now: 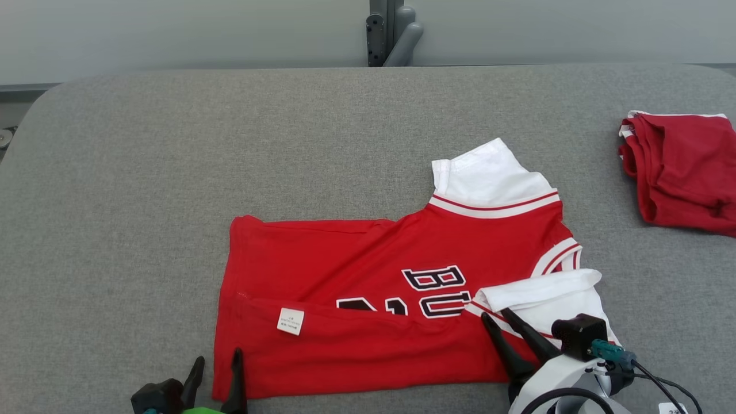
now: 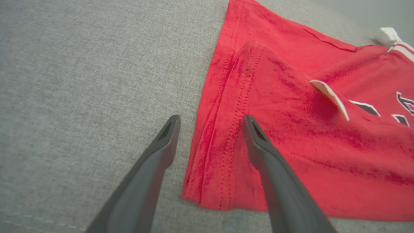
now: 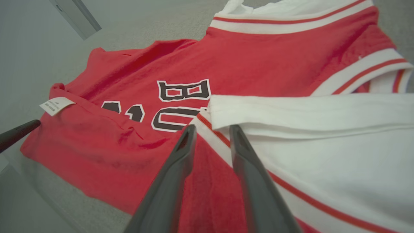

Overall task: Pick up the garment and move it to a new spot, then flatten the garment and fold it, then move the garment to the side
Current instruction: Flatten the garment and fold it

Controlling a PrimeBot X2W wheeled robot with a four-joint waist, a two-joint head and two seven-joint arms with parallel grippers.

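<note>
A red jersey (image 1: 368, 270) with white sleeves and black lettering lies sideways on the grey padded table (image 1: 172, 172). Its near long edge is folded over, and a white label (image 1: 290, 321) shows on the fold. My left gripper (image 1: 215, 365) is open at the jersey's lower left corner. In the left wrist view this gripper (image 2: 211, 121) straddles the stitched hem (image 2: 226, 129), one finger over cloth, the other over the table. My right gripper (image 1: 497, 316) is open, slightly apart, with its tips at the near white sleeve (image 1: 546, 299). In the right wrist view that gripper (image 3: 212, 129) sits over the sleeve's striped trim (image 3: 210, 127).
A second red garment (image 1: 684, 172) lies folded at the table's far right edge. A grey post (image 1: 391, 31) stands behind the table's back edge. Bare grey table stretches to the left and behind the jersey. A left fingertip (image 3: 16, 134) shows in the right wrist view.
</note>
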